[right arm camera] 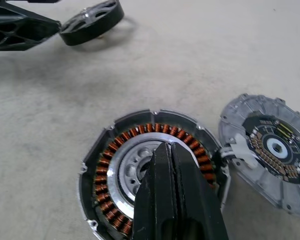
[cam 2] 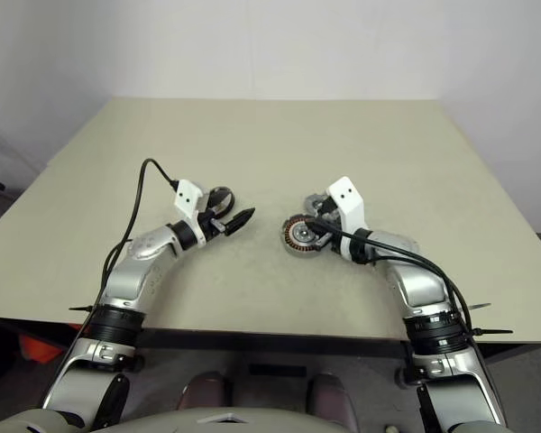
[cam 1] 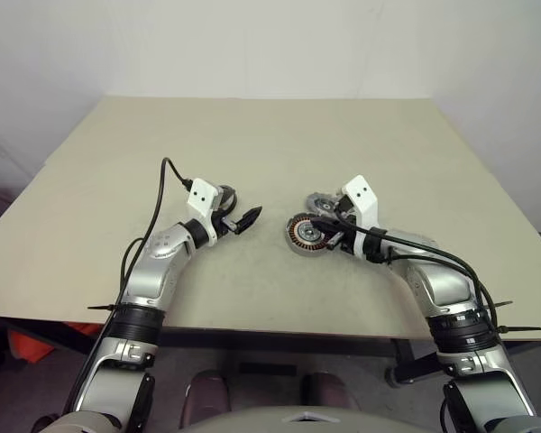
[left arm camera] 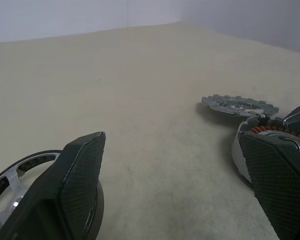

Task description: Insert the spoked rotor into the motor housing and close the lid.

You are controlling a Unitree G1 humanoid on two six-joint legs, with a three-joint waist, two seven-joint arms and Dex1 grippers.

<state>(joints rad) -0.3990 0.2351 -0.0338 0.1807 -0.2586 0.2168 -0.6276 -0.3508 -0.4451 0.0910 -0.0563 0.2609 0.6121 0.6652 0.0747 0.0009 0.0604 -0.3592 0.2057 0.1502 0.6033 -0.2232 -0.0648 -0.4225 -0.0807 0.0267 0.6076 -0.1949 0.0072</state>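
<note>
the right gripper [right arm camera: 177,165] has its two black fingers pressed flat together with no gap, and they grip nothing; their tips lie over the silver centre of the motor housing [right arm camera: 110,172], whether touching it or just above cannot be told. the housing sits open-side up on the beige table [cam 1: 270,135], near the front edge and a little toward 3 o'clock from the table's middle, its ring of copper windings showing all round the pale centre

the left gripper [cam 1: 245,219] hangs at 9 o'clock from the housing, apart from it, its fingers spread wide and empty, pointing across toward the housing. in the left wrist view one finger [left arm camera: 77,175] stands in front of the spoked rotor and the other in front of the housing's rim

the spoked rotor [right arm camera: 92,21], a dark-rimmed ring with silver spokes, lies tilted on the table just beside the left gripper, on its far side, at about 10 o'clock from the housing and well apart from it

the lid [right arm camera: 270,150] lies flat just beside the housing at about 1 o'clock, nearly touching its rim, a grey disc with a notched edge and a dark round face with small printed parts turned up
</note>
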